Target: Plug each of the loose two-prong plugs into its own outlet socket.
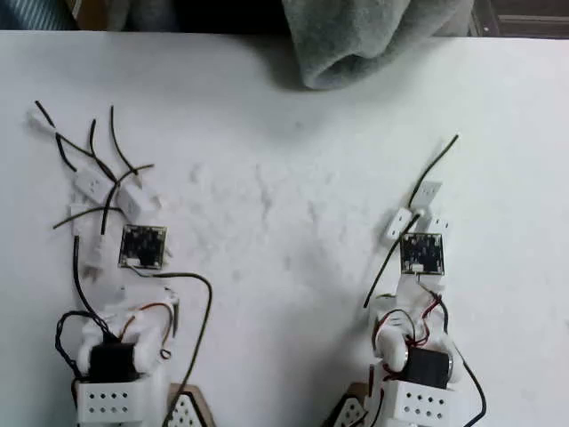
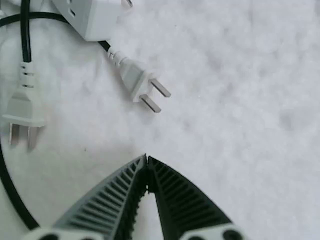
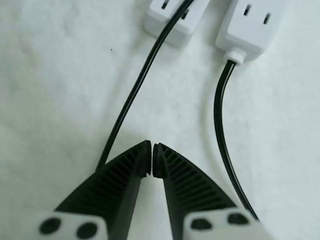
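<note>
Our left gripper (image 2: 147, 167) is closed on nothing. The nearest plug (image 2: 136, 82) lies just ahead of its tips, with its long axis slanted across our approach and its prongs angled back toward us. This arm is the nearer one. Our right gripper (image 3: 151, 161) is also closed and empty. An outlet socket (image 3: 252, 22) sits ahead of it, and a black cable (image 3: 135, 95) seems to brush one finger.

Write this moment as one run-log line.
left pincer: shut, empty | right pincer: shut, empty | plug: loose, prongs bare | socket: slots open
</note>
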